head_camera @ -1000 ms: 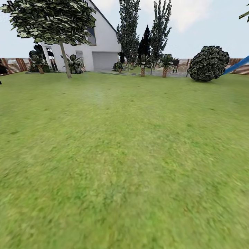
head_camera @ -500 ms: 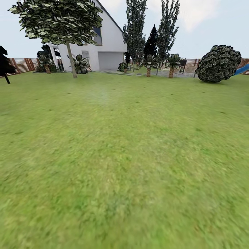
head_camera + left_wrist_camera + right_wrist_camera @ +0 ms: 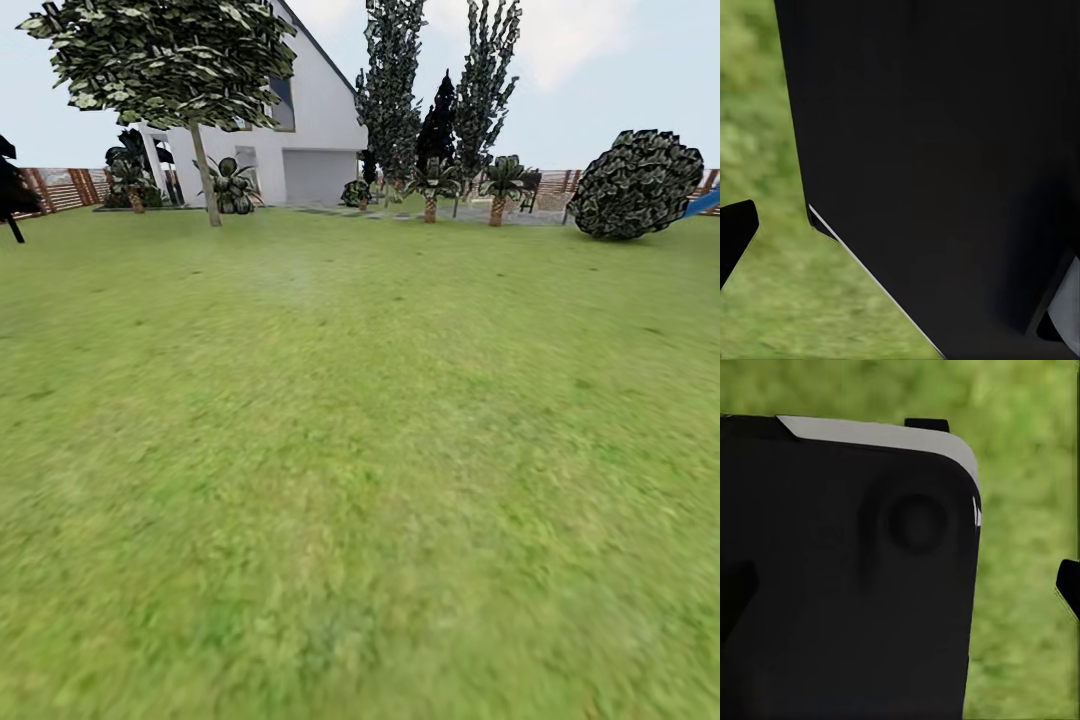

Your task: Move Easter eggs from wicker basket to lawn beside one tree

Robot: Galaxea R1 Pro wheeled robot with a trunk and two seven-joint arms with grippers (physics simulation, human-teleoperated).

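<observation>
Wide lawn (image 3: 360, 450) ahead — tree (image 3: 205, 180), fence (image 3: 60, 187) at far edge; end effector states unclear.

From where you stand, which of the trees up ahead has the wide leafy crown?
The tree at far left by the white house: pale slim trunk, broad flat canopy. The trees mid-view are tall, narrow columns.

Open lawn (image 3: 360, 450), far tree (image 3: 205, 170)

Mottled matt grass covers the lawn (image 3: 360, 450); the tree (image 3: 205, 170) has a smooth pale trunk and flat leaf panels.
</observation>
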